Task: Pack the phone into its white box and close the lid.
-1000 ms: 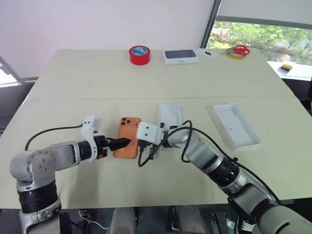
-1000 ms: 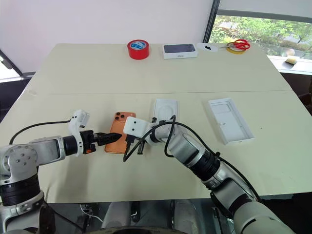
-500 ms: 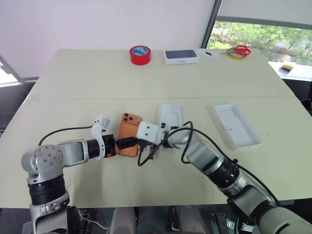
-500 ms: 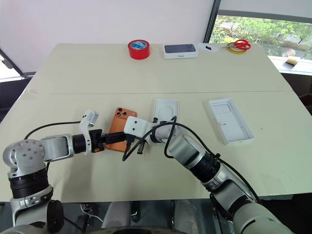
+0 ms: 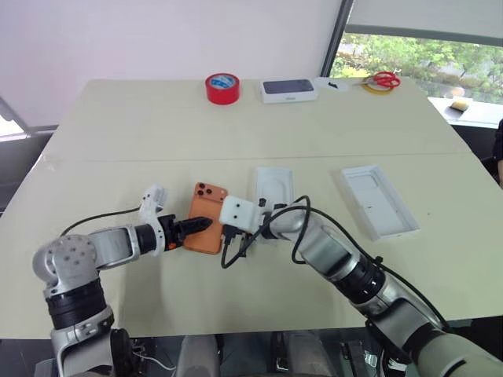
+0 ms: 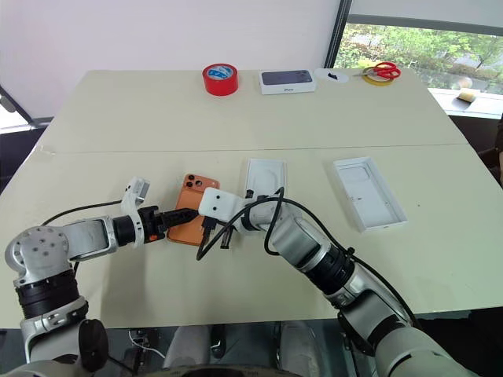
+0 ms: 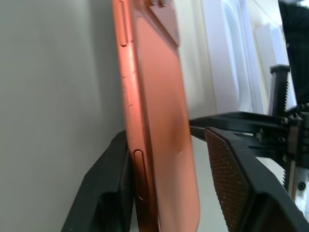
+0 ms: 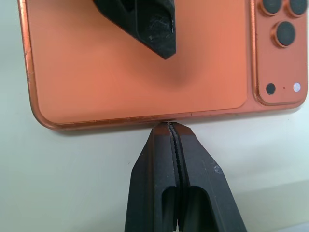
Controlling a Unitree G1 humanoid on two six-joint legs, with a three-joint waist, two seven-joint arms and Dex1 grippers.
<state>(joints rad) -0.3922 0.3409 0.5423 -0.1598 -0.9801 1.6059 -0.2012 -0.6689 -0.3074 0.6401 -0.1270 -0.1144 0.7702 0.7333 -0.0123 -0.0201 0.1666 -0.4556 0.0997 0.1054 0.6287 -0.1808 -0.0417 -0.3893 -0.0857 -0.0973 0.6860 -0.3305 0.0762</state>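
Change: the left tool has narrowed its fingers around the left edge of the phone; a second ago they stood wide and beside it.
Left tool: partly closed, one finger under the phone's edge and one over its back, a gap showing at the upper pad, so the grip looks not yet firm.
Right tool: the right tool is fully closed, holding nothing, its tip pressed to the phone's right edge as a stop.
Phone: orange, camera side up, centre-left of the head view, its left edge lifted slightly off the desk.
Meaning: the pickup seems to be starting; the packing is still to come.
Box: the white tray lies open just right of the phone.
In the way: the right arm lies between phone and tray.
Far edge: red tape roll, closed white box, scissors.
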